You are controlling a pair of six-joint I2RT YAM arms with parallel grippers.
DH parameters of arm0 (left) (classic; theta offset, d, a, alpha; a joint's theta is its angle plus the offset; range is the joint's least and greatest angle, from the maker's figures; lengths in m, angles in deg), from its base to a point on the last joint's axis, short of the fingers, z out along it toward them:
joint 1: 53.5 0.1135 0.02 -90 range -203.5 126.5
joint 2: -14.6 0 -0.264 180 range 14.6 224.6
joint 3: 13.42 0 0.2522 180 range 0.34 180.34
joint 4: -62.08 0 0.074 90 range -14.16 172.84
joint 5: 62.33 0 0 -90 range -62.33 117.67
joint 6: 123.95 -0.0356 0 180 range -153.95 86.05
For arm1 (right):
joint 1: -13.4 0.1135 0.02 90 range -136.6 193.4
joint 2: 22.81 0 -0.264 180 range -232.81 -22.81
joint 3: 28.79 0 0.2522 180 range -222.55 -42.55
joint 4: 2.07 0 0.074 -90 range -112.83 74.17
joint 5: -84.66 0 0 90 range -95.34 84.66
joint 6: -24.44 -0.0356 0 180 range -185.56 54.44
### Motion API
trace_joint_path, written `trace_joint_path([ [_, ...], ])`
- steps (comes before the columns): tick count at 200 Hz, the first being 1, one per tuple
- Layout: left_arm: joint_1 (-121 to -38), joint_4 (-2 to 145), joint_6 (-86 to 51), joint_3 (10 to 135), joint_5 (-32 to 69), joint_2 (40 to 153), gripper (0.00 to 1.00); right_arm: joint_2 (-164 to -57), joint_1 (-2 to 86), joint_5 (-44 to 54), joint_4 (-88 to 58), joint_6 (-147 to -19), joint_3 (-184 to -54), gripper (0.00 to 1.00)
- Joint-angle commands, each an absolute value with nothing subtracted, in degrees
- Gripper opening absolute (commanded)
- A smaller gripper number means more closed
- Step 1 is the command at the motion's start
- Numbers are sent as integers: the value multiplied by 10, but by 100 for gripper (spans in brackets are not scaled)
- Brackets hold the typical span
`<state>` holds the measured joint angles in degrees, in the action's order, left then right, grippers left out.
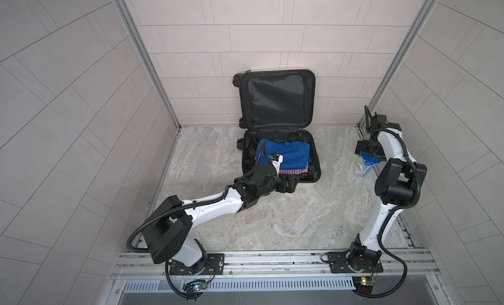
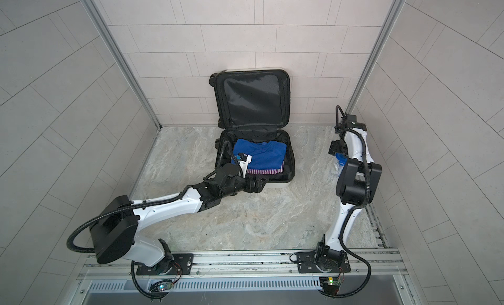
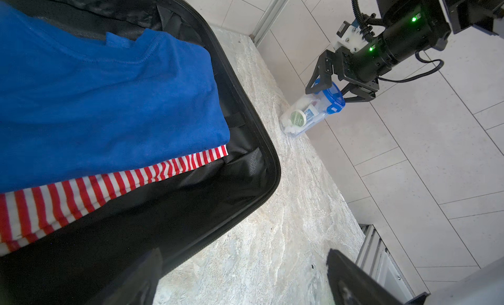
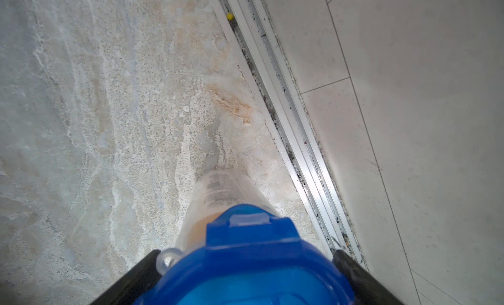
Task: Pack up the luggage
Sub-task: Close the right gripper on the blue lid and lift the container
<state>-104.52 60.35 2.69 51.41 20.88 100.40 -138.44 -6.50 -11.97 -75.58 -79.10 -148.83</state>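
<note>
Blue-lidded container [image 4: 245,262] sits between the wide-spread fingers of right gripper [image 3: 330,95], not clearly clamped yet, likely lined up for lifting. Luggage [image 1: 278,99] lies open, lid against back wall [image 1: 272,44], blue shirt [image 1: 283,153] inside. Left gripper [image 1: 290,184] is spread wide, empty, at its near rim.

A robot lab booth is shown. Tile-patterned panels [image 1: 272,44] are framed by aluminium profiles [image 1: 146,58]; arm bases [image 1: 196,264] are bolted to a rail [image 1: 272,258].

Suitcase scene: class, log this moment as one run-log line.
suitcase: open, blue T-shirt over striped garment inside | left claw: open, at near edge | right claw: open, straddling blue lid of toiletry container
</note>
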Motion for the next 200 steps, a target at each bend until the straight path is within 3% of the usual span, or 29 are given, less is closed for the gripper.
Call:
trace_joint_path([
  [1, -1046, 613, 31, 513, 216, 985, 100, -1395, -64, -115, -762, -790, -1495, 95],
  [116, -1040, 624, 32, 510, 220, 972, 100, -1373, -61, -90, -758, -800, -1488, 84],
  [200, -971, 647, 59, 515, 190, 950, 100, -1293, -26, -46, -754, -842, -1498, 80],
])
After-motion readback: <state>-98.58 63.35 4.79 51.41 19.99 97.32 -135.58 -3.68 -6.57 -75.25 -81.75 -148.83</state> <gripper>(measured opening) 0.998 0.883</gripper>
